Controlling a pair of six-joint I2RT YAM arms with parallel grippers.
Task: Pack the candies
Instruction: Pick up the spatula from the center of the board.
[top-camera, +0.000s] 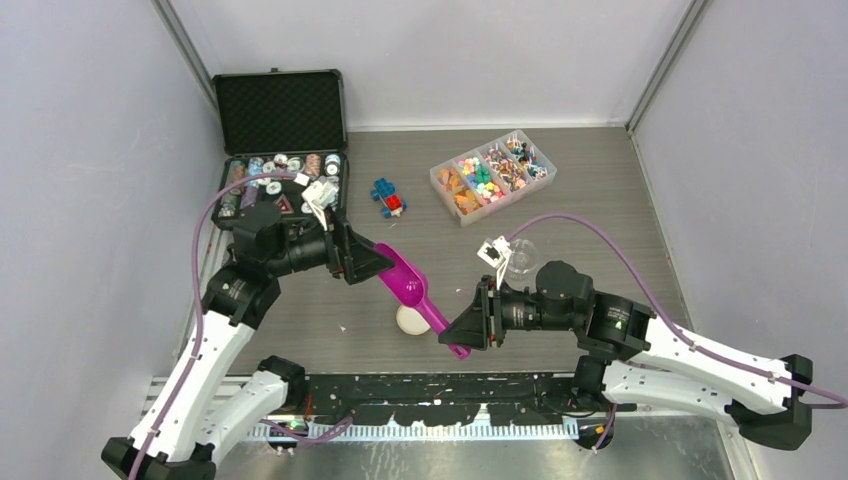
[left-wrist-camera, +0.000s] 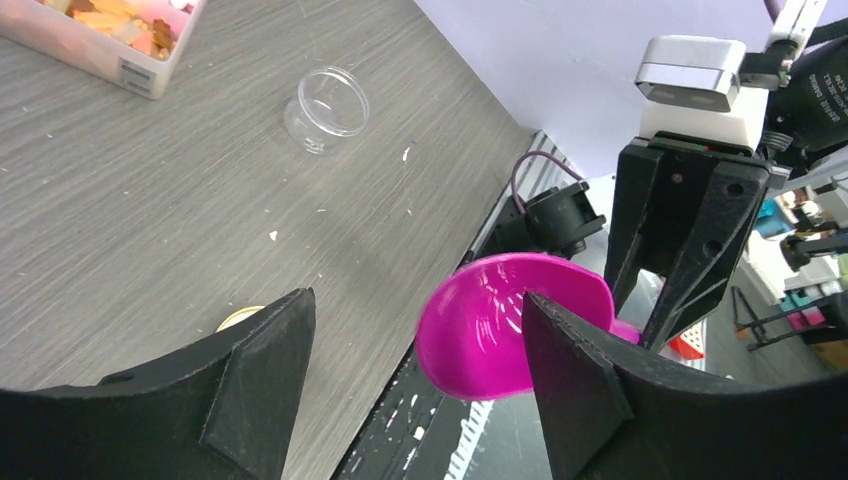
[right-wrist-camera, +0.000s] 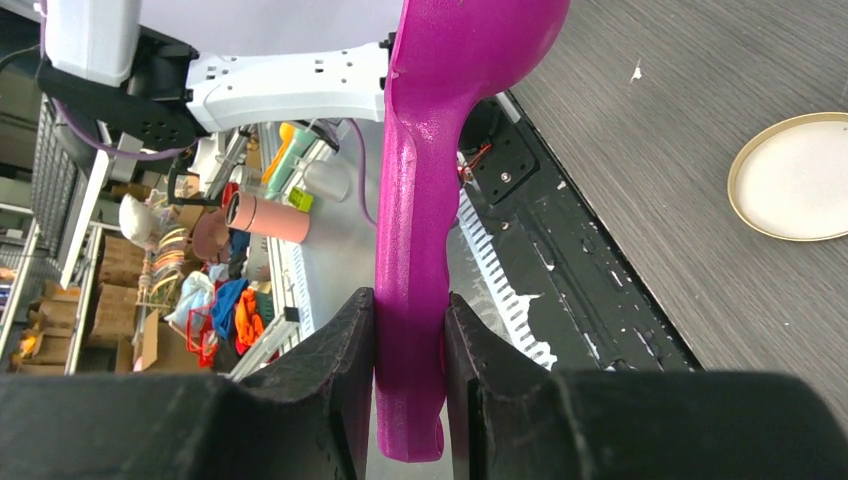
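The candies (top-camera: 493, 172) lie in a clear divided box (top-camera: 455, 208) at the back of the table; a corner of this box (left-wrist-camera: 135, 70) shows in the left wrist view. My right gripper (top-camera: 466, 322) is shut on the handle of a magenta scoop (right-wrist-camera: 415, 200), its fingers (right-wrist-camera: 345, 350) pressed on both sides. The scoop's empty bowl (top-camera: 405, 280) points up and left. My left gripper (top-camera: 368, 262) is open, and the scoop bowl (left-wrist-camera: 500, 325) sits ahead of its fingers (left-wrist-camera: 575, 370), partly behind the right one.
An empty clear jar (top-camera: 520, 258) stands upright behind my right arm, also the jar (left-wrist-camera: 325, 108) in the left wrist view. Its round lid (top-camera: 410, 320) lies flat under the scoop. A blue-and-red brick figure (top-camera: 388, 197) and an open black case (top-camera: 282, 110) of spools sit at the back left.
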